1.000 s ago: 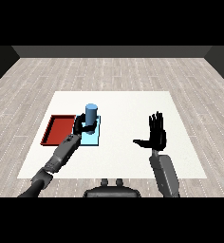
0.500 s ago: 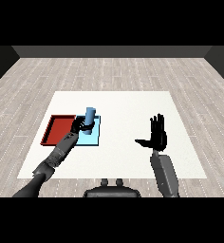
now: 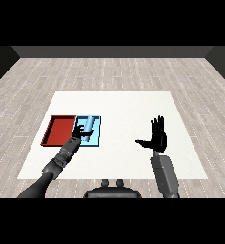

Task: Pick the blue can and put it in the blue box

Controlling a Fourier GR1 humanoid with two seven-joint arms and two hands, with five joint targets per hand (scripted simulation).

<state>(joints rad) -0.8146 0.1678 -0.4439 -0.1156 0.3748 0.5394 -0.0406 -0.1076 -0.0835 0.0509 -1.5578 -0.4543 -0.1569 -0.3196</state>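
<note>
Head view shows the left hand (image 3: 79,134) curled round the blue can (image 3: 89,125), which leans low over the blue tray (image 3: 98,131). Right hand (image 3: 158,138) hovers spread, holding nothing. That can looks light, rigid, smooth-sided; mid-body seems the sensible hold.

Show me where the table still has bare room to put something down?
Bare table lies between the light blue tray and the right hand, and along the far edge. The near left is crowded: red tray, blue can, left hand.
</note>
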